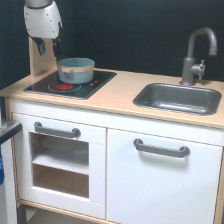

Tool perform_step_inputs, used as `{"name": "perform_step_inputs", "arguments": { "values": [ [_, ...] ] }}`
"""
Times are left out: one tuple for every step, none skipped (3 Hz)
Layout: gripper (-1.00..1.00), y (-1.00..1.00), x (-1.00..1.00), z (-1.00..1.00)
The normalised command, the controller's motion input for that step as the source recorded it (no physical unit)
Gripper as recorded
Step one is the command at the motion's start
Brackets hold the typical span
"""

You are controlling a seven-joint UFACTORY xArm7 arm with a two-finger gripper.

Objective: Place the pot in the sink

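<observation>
The pot (76, 70), blue-grey with a tan band around its rim and no lid, stands upright on the black stovetop (98, 83) at the exterior view's left. The sink (178, 97), a dark grey basin, is set in the light wood countertop at the right and holds nothing I can see. My gripper (48, 46) hangs from the white arm at the upper left, above and behind the pot's left side, apart from it. Its dark fingers point down; I cannot tell how far apart they are. It holds nothing.
A grey faucet (196, 57) rises behind the sink. A red ring (63, 86) marks the stovetop in front of the pot. A wooden side panel (40, 62) stands behind the stovetop. Bare countertop (120, 92) lies between stovetop and sink. A dark object (7, 132) is at the left edge.
</observation>
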Motion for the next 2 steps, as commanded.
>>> {"name": "perform_step_inputs", "arguments": {
  "values": [
    [1.0, 0.55, 0.32, -0.41],
    [1.0, 0.52, 0.14, -0.65]
  ]
}}
